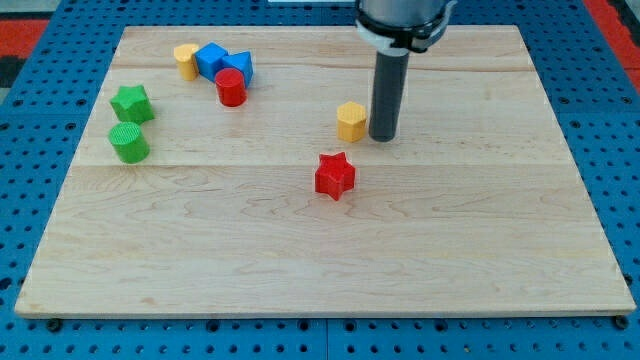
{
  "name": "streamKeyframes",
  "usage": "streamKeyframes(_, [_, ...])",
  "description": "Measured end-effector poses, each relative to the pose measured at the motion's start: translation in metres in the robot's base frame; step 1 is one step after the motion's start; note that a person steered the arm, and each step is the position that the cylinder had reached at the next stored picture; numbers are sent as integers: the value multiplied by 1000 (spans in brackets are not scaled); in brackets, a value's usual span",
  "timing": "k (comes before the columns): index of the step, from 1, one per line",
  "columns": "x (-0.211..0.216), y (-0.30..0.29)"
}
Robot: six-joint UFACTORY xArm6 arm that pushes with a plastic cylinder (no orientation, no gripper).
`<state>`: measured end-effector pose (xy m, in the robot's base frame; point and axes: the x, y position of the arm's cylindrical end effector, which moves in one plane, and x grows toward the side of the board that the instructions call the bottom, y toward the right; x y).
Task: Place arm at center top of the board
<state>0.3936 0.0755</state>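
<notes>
My tip (383,137) stands just right of the yellow hexagon block (351,120). I have no jaws, only a stiff rod. This light block probably slides easily, so I should move far without pushing it.

A single camera looks down at a slant from the near edge of the wooden board (300,250), facing twelve o'clock, close enough that the board nearly fills the frame.

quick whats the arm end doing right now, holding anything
No claw; my tip holds nothing and stands just to the view's right of the yellow hexagonal block.
</notes>
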Motion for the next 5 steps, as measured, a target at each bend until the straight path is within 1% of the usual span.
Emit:
streamKeyframes(1, [-12, -48])
streamKeyframes(2, [-17, -66])
streamKeyframes(3, [-93, -29])
streamKeyframes(4, [-144, -29])
streamKeyframes(5, [-178, -29])
